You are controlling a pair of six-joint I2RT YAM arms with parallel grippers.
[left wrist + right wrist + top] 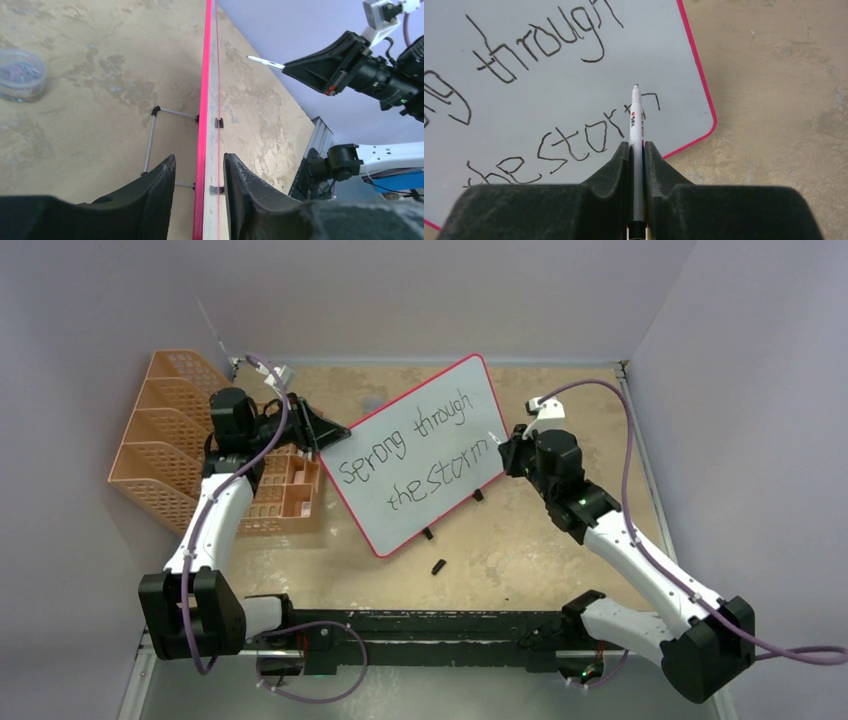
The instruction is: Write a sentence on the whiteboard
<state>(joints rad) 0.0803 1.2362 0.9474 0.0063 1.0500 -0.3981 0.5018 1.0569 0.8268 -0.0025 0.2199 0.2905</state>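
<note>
L jaws apart, astride whiteboard (pixel 204 100) edge; R jaws tight on pen (pixel 637 125), tip near sentence (pixel 415 458).

Two white-shelled arms here, left arm (pixel 215 512) and right arm (pixel 645 565), each broken up by chunky black joint blocks (pixel 195 615). A lilac cable (pixel 626 450) trails along both. Left hand (pixel 200 165): thick matte-black fingers (pixel 150 195), rough-textured faces. Right hand (pixel 636 145) matches, with a tiny green light (pixel 583 502) glowing just behind it.

Tan table (pixel 560 540) bears whiteboard (pixel 420 455), orange rack (pixel 170 440), small black piece (pixel 438 566)
</note>
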